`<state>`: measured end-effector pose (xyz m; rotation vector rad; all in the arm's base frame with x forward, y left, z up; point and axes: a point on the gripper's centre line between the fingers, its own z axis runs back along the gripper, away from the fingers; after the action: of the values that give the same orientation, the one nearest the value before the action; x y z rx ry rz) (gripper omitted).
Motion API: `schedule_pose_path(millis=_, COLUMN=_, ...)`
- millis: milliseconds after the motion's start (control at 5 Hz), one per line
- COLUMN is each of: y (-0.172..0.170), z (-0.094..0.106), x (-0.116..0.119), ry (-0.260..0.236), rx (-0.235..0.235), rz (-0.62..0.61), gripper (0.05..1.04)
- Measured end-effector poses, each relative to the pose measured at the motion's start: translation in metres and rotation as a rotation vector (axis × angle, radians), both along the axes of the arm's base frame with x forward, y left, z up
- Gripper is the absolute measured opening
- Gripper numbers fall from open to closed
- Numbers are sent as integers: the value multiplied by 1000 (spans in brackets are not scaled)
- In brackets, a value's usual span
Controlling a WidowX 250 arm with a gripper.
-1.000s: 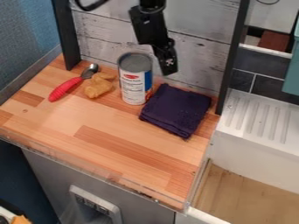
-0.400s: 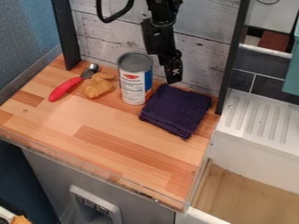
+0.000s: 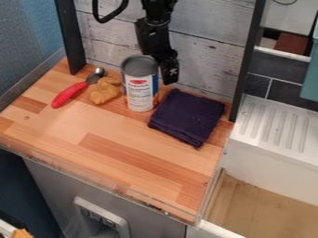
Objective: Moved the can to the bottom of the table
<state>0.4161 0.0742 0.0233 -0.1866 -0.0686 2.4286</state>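
Striped wooden tabletop [image 3: 112,148] against weathered pale planks [image 3: 208,53], textured blue wall [image 3: 28,37] at upper left. Smooth cylindrical can [image 3: 140,88] above centre, beside folded dark cloth [image 3: 186,116]; black gripper [image 3: 169,78] at can's right, opening and hold impossible to tell.

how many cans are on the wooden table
1. The can stands upright near the back of the wooden table, between the brown lumpy item and the folded dark cloth.
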Motion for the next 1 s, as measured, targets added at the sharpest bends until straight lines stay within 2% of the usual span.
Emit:
schedule_pose_path(millis=200, y=18, z=-1, x=-7, ry=17, rx=1, rz=73, gripper=1001)
schedule_pose_path(millis=600, y=34, z=-18, x=-43, ry=103, rx=-29, rz=183, gripper=1001)
schedule_pose_path(millis=1000, y=34, z=-4, x=-75, ry=103, rx=-25, rz=198, gripper=1001)
